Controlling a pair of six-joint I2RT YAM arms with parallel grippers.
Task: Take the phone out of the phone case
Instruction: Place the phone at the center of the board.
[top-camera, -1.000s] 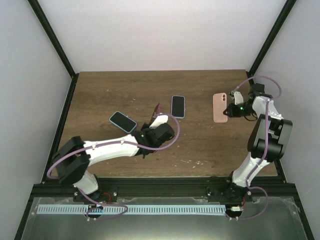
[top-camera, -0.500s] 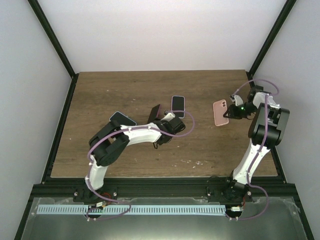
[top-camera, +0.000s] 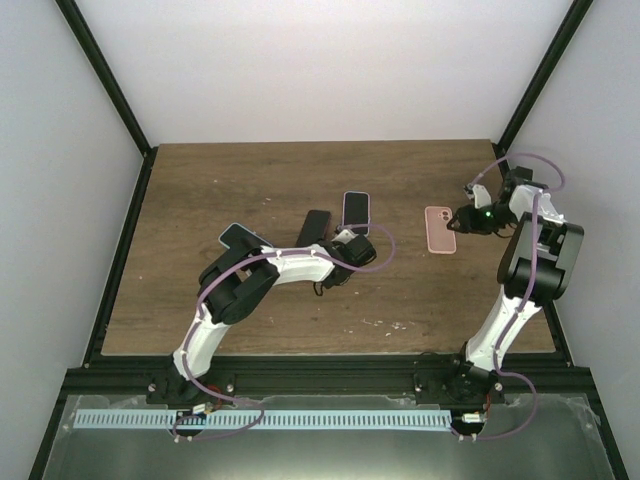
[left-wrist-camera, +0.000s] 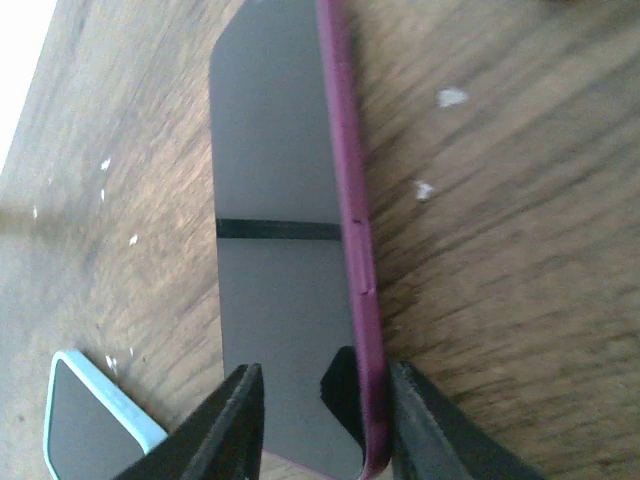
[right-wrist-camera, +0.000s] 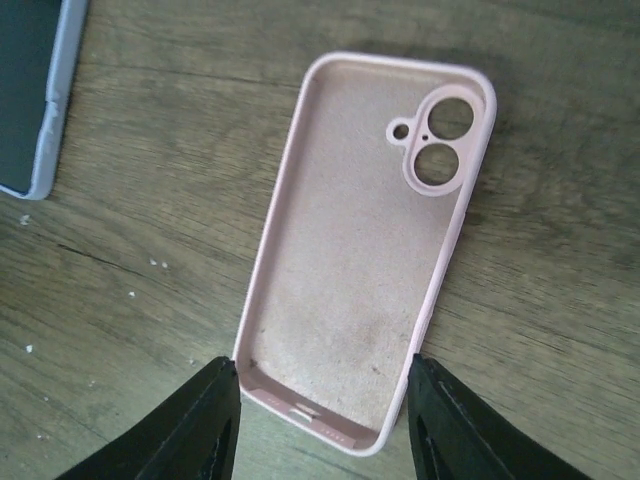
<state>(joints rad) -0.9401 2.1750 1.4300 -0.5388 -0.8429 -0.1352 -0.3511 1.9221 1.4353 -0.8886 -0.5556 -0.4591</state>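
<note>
Four flat things lie on the table (top-camera: 200, 300) in a loose row across its middle. The central slab (top-camera: 316, 225) has the upper phone (top-camera: 356, 212) just beside it at 2 o'clock and the left phone (top-camera: 238, 235) near it at 8 o'clock. The empty case (top-camera: 439, 229) lies well apart at 3 o'clock, hollow side up. The left gripper (left-wrist-camera: 322, 372) straddles the slab's 5 o'clock end; the right gripper (right-wrist-camera: 322, 365) sits at the case's 3 o'clock end

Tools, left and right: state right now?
Left tool: open, astride the rim of the dark maroon-edged phone, not gripping.
Right tool: open, above the right edge of the empty pink phone case.
</note>
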